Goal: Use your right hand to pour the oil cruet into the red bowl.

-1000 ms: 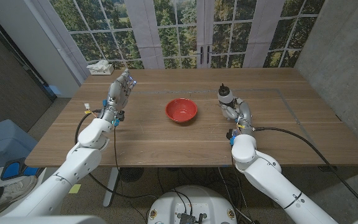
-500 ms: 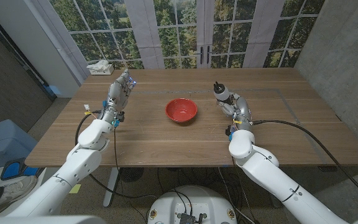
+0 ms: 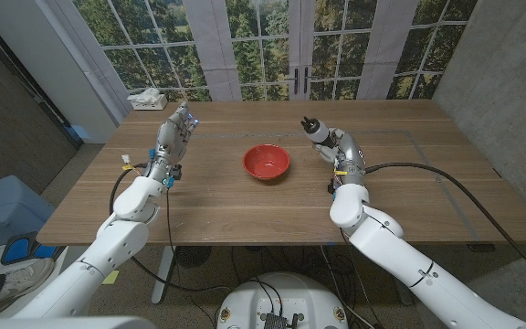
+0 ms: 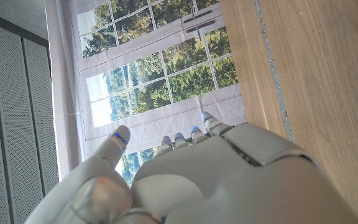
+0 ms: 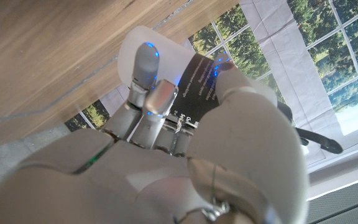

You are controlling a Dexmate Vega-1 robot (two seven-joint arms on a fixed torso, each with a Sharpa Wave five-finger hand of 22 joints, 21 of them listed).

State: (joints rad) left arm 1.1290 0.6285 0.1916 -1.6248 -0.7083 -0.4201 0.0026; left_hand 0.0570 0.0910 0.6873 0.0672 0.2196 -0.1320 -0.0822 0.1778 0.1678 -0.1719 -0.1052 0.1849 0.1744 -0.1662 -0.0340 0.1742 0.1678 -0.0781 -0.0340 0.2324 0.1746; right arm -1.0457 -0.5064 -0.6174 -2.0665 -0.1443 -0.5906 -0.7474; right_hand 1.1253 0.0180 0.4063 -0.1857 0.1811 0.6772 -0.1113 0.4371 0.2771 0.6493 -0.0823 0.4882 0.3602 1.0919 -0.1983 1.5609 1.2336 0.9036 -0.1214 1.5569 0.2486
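The red bowl [image 3: 267,162] sits on the wooden table [image 3: 245,206] near its middle. My right hand [image 3: 341,149] grips the oil cruet [image 3: 319,133], a pale bottle with a black label and a dark spout, lifted off the table to the right of the bowl and tilted with its spout towards the bowl. In the right wrist view my fingers [image 5: 149,93] wrap round the cruet [image 5: 191,68]. My left hand [image 3: 175,132] stands at the table's left, fingers up and apart, holding nothing; the left wrist view shows this hand [image 4: 210,174] from behind.
A white crumpled thing [image 3: 147,99] lies at the table's far left corner. A cloth printed with glass doors [image 3: 301,46] hangs behind the table. A black cable [image 3: 446,196] runs from my right arm across the table's right side.
My right hand has carried the cruet left towards the bowl, tilting it. The left hand has stayed still.
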